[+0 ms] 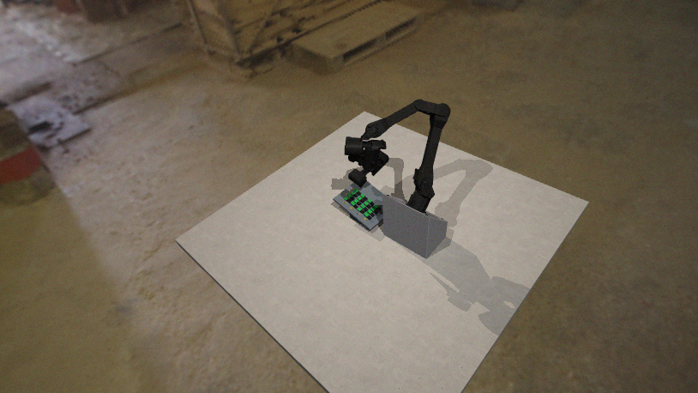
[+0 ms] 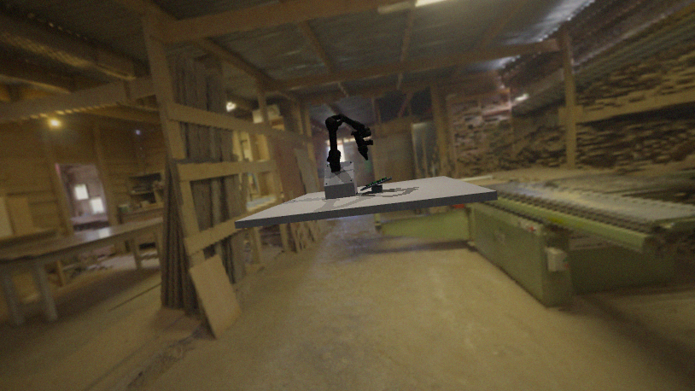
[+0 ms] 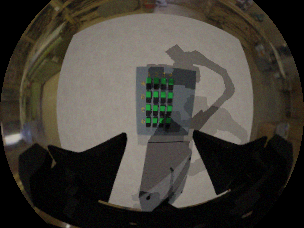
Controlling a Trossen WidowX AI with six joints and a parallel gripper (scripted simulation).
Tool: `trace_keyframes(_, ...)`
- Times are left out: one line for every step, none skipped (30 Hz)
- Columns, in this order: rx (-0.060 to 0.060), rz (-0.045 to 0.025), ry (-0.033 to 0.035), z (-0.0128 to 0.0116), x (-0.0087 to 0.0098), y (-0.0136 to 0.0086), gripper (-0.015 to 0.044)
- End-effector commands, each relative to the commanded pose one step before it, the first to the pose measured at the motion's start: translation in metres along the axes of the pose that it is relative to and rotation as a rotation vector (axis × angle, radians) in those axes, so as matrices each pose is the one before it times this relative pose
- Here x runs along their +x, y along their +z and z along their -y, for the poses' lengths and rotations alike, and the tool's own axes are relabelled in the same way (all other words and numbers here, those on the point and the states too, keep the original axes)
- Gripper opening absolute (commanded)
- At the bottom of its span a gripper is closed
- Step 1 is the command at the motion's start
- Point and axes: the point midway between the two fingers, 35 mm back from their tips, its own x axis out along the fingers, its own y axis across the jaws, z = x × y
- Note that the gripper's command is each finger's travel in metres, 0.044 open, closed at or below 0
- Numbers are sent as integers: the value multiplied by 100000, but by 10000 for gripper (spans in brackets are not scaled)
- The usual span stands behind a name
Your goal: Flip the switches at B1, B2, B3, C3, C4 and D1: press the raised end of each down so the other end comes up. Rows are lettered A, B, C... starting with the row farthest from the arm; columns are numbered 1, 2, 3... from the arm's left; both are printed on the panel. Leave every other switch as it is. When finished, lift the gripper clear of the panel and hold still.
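Note:
The tilted grey-blue switch panel (image 1: 371,225) (image 2: 375,184) (image 3: 184,95) stands in front of the arm. It carries four rows and four columns of switches with green and black faces. In the wrist view, row A's switches (image 3: 156,80) are at the top and row D's switches (image 3: 148,120) at the bottom, partly in shadow. The yellow printed labels and which end of each switch is raised are too small to read surely. My gripper (image 1: 368,171) (image 2: 366,158) (image 3: 160,135) is open, empty and above the panel, touching no switch.
A grey box-shaped base (image 1: 405,226) (image 2: 340,189) carries the arm close behind the panel's near edge. Both stand on a pale table top (image 1: 273,254) (image 2: 291,208) (image 3: 95,90). Shadows of the arm fall across the table and part of the panel.

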Motion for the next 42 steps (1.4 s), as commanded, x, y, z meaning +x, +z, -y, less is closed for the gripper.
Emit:
trace_keyframes(144, 28, 75, -114, 263, 140, 374)
trace_keyframes(439, 92, 183, -321, 800, 409, 347)
trace_keyframes(756, 171, 163, -468, 1365, 638, 321)
trace_keyframes(943, 219, -38, -456, 1686, 687, 295)
trace_keyframes(970, 214, -293, -345, 1724, 589, 269)
trace_keyframes(988, 188, -545, -240, 1751, 483, 242)
trace_keyframes(830, 122, -642, -126, 1469, 316, 216)
trace_keyframes(499, 53, -466, -46, 884, 151, 190)
trace_keyframes(166, 14, -169, -11, 295, 44, 164)
trace_keyframes(0, 0, 0, 0, 0, 0, 137)
trace_keyframes(0, 0, 0, 0, 0, 0, 111)
trace_keyframes(0, 0, 0, 0, 0, 0, 85)
trace_keyframes(0, 0, 0, 0, 0, 0, 59)
trace_keyframes(0, 0, 0, 0, 0, 0, 32)
trace_keyframes(0, -213, 0, -6, 280, 20, 6)
trace_keyframes(1, -631, -13, -8, 843, 49, 0)
trace_keyframes(2, -924, -61, 19, 1268, 39, 0)
trace_keyframes(0, -602, -69, 32, 846, 5, 0)
trace_keyframes(0, -199, -28, 14, 282, -2, 0)
trace_keyframes(0, 0, 0, 0, 0, 0, 0)
trace_keyframes(0, 0, 0, 0, 0, 0, 0)
trace_keyframes(0, 0, 0, 0, 0, 0, 0)
trace_keyframes(-1, 1, -7, 2, 125, 3, 0)
trace_keyframes(-3, 3, -28, 8, 373, 5, 0)
trace_keyframes(-3, 5, -39, 12, 372, 0, 0)
trace_keyframes(-1, 2, -15, 5, 124, -1, 0)
trace_keyframes(0, 0, 1, 0, 26, 1, 0)
trace_keyframes(0, -1, 2, -1, 53, 3, 0)
trace_keyframes(0, -1, 2, -1, 73, 3, 0)
trace_keyframes(-1, -1, 2, -1, 95, 4, 0)
trace_keyframes(-1, -1, 1, -1, 119, 5, 0)
trace_keyframes(-1, -1, 0, -1, 145, 5, 0)
trace_keyframes(-1, 0, -2, 0, 162, 5, 0)
trace_keyframes(-2, 0, -4, 1, 166, 5, 0)
trace_keyframes(-2, 1, -6, 2, 166, 4, 0)
trace_keyframes(-2, 1, -8, 2, 166, 3, 0)
trace_keyframes(-2, 1, -8, 3, 137, 2, 0)
trace_keyframes(-1, 1, -6, 2, 83, 1, 0)
trace_keyframes(0, 0, -2, 1, 28, 0, 0)
trace_keyframes(0, 0, 0, 0, 0, 0, 0)
trace_keyframes(0, 0, 0, 0, 0, 0, 0)
trace_keyframes(0, 0, 0, 0, 0, 0, 0)
